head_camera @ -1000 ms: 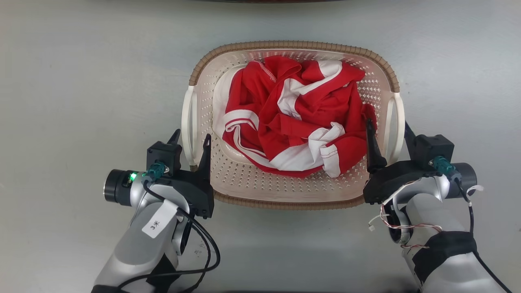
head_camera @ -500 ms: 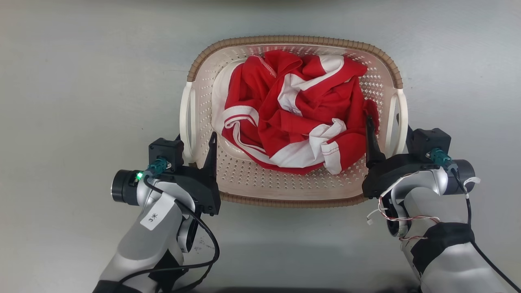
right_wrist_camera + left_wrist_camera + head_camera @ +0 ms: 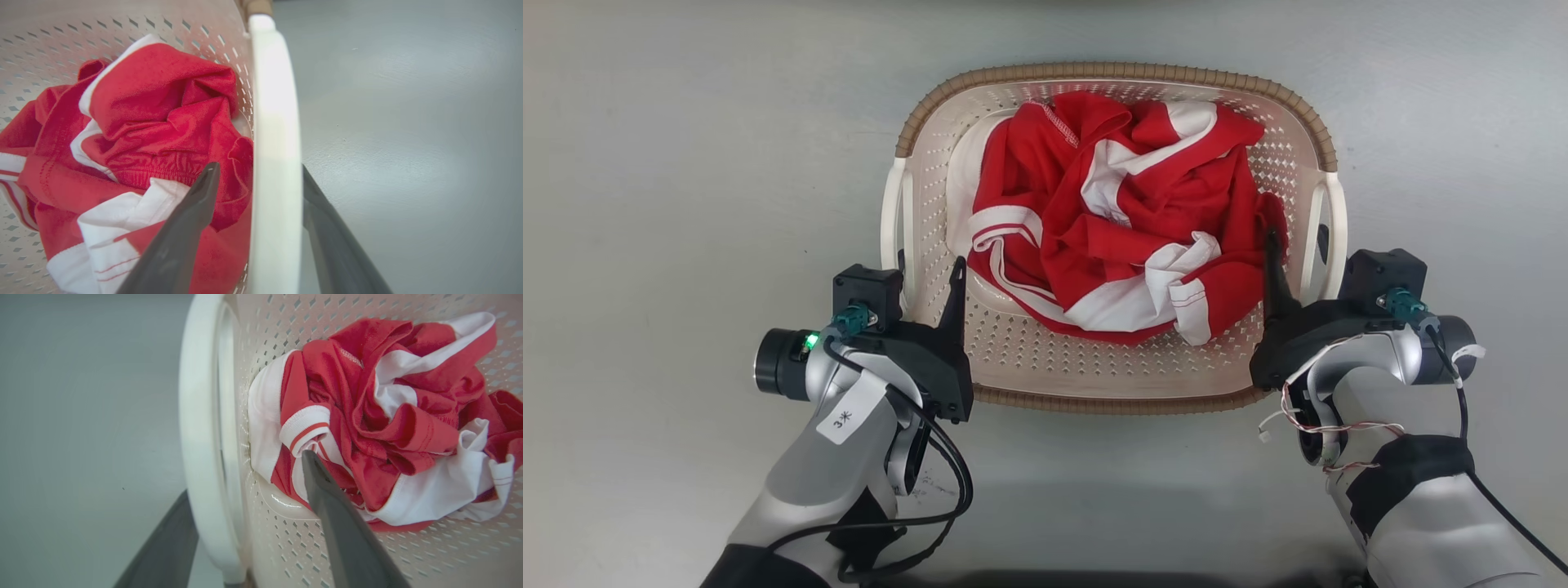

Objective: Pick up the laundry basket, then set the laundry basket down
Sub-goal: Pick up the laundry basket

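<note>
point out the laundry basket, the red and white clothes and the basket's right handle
laundry basket (image 3: 1111, 73): head view, on the far brown rim.
red and white clothes (image 3: 1111, 237): head view, on the middle of the crumpled heap.
basket's right handle (image 3: 273, 163): right wrist view, on the white bar between the fingers.

We see a cream-white perforated laundry basket (image 3: 1045, 367) with a brown rim (image 3: 1111, 70), holding a red-and-white garment (image 3: 1119, 220).

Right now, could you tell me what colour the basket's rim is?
Brown, on the laundry basket; clearest in the head view.
</note>
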Controlling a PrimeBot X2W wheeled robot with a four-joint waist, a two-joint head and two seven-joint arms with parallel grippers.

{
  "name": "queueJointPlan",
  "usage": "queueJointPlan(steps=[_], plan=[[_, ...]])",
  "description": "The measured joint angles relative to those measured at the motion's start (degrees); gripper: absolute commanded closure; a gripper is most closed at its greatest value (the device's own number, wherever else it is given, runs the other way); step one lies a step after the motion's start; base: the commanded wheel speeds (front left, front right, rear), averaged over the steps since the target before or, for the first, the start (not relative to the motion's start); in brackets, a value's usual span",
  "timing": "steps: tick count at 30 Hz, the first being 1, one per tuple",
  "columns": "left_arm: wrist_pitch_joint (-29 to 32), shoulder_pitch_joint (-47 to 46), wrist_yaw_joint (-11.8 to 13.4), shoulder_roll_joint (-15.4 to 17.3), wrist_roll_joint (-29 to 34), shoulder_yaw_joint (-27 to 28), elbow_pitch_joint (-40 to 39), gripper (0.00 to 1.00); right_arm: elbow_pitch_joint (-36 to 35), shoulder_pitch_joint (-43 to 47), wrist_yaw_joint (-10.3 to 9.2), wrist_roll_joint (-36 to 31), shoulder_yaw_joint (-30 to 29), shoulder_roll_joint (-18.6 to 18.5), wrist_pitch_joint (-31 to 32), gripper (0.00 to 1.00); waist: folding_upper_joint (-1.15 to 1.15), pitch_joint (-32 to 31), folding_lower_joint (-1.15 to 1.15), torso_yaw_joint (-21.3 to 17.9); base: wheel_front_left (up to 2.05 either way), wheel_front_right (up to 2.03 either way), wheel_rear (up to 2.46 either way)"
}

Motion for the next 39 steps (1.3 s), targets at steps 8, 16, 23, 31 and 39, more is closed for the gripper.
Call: queueJointPlan(steps=[8,16,23,31,39], plan=[[-0.10,-0.75,0.58,0.76,-1.33,-2.45,1.29,1.00,0.91,-0.97,-0.44,1.80,0.69,-0.53,0.00,1.00,0.00,-0.13,0.00,0.08,0.00,0.00,0.00],[-0.08,-0.77,1.05,0.90,-2.74,-4.64,2.32,1.00,2.15,-1.06,-0.53,3.53,2.69,-0.64,0.00,1.00,0.00,-1.69,0.00,0.18,0.00,0.00,0.00],[-0.09,-0.76,1.49,0.91,-4.67,-6.28,3.36,1.00,3.47,-1.03,-0.93,5.44,4.53,-0.68,0.00,1.00,0.00,-3.93,-0.01,0.25,0.00,0.00,0.00],[-0.08,-0.52,1.52,0.92,-6.11,-8.00,4.26,1.00,5.38,-0.91,-0.94,7.14,6.50,-0.68,0.00,1.00,0.00,-7.41,-0.01,0.36,0.00,0.00,0.00],[-0.08,1.84,1.56,0.86,-8.60,-10.02,5.72,1.00,7.31,0.38,-0.96,9.78,9.70,-0.62,0.00,1.00,0.00,-11.73,-0.01,0.50,0.00,0.00,0.00]])
